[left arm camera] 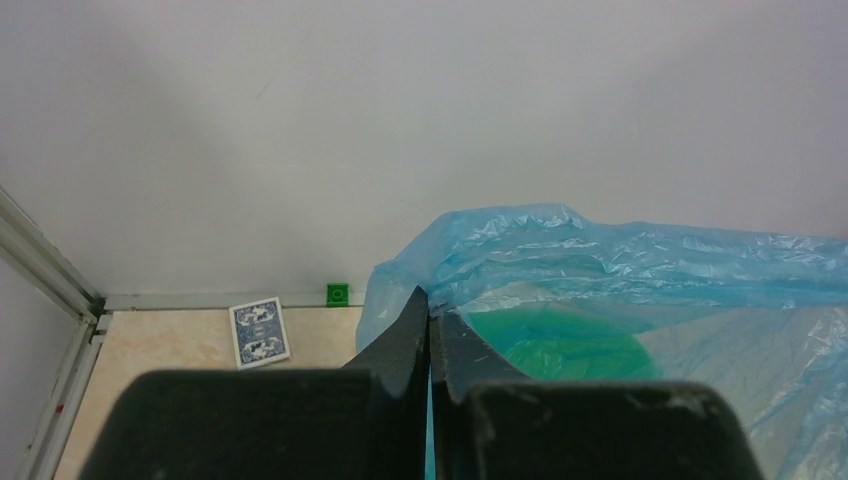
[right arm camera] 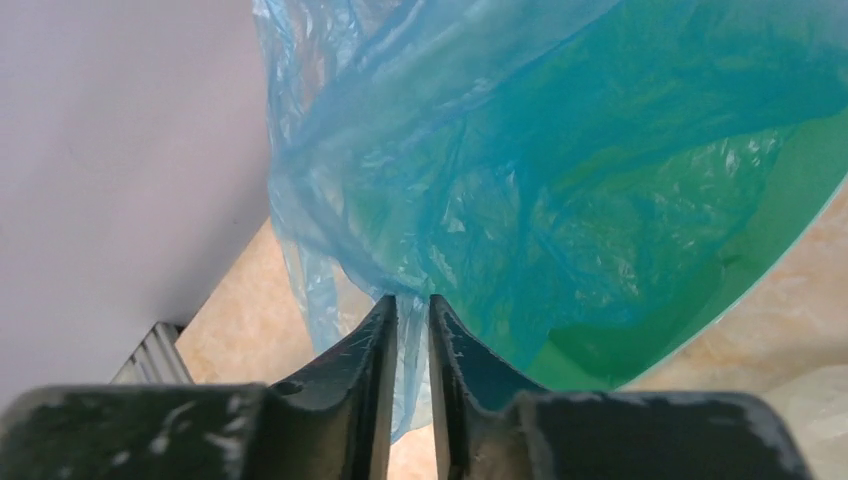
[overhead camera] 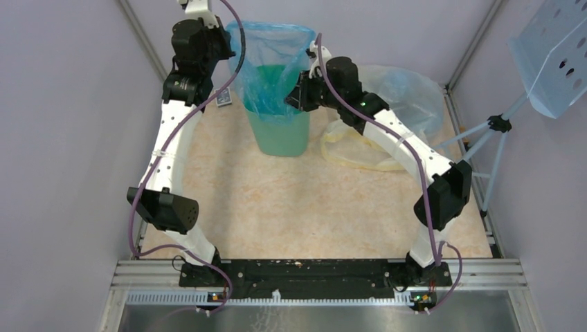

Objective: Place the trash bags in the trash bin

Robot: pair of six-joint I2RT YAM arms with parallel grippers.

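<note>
While the pale table [overhead camera: 311,207] is carrying everything, the blue trash bag [overhead camera: 266,48] is standing opened up over the green trash bin [overhead camera: 280,135]. Its crinkled rim is rising above the bin's top and its body is hanging down inside, just ahead of both pairs of fingers. The bin is sitting between the two grippers, its green showing through the film. A pale yellowish trash bag [overhead camera: 408,93] is lying crumpled on the table to the right of the right fingers, beside the bin and outside it.

The left gripper [left arm camera: 430,300] is pinching the blue bag's rim, fingers pressed together on the film. The right gripper [right arm camera: 412,305] is showing its fingers a narrow gap apart, with blue film hanging down through that gap.

A blue card box [left arm camera: 259,333] is lying flat to the left of the left fingers near the wall. A small green block [left arm camera: 337,292] is sitting between that box and the fingers, against the wall.
</note>
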